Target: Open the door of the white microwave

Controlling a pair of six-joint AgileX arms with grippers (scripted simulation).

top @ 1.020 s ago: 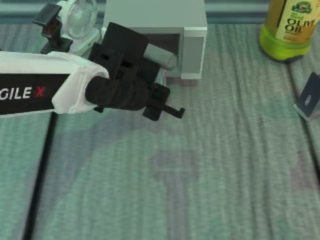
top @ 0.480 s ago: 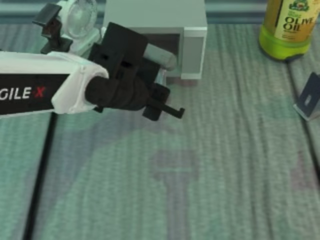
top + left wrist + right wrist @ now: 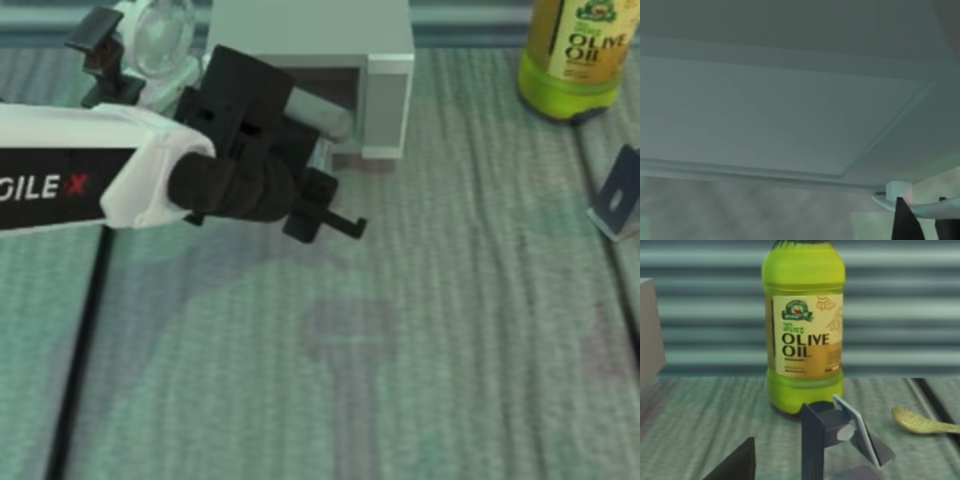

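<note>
The white microwave [image 3: 310, 25] stands at the back of the table, left of centre, and its dark inside [image 3: 335, 82] shows beside the plain control strip [image 3: 388, 100]. My left gripper [image 3: 335, 212] is right in front of it and covers most of the door in the top view. In the left wrist view the door [image 3: 780, 110] fills the picture, its window framed in white. The door's pale curved handle [image 3: 880, 200] runs between my left gripper's [image 3: 926, 227] dark fingers, which are shut on it. My right arm is parked off the top view's right side.
An olive oil bottle [image 3: 578, 55] stands at the back right. A blue-grey stand [image 3: 615, 200] is at the right edge, below the bottle. A round white fan [image 3: 160, 40] sits left of the microwave. A wooden spoon [image 3: 922, 421] lies right of the bottle.
My left gripper has shifted a few pixels to the left with the handle. Nothing else has moved.
</note>
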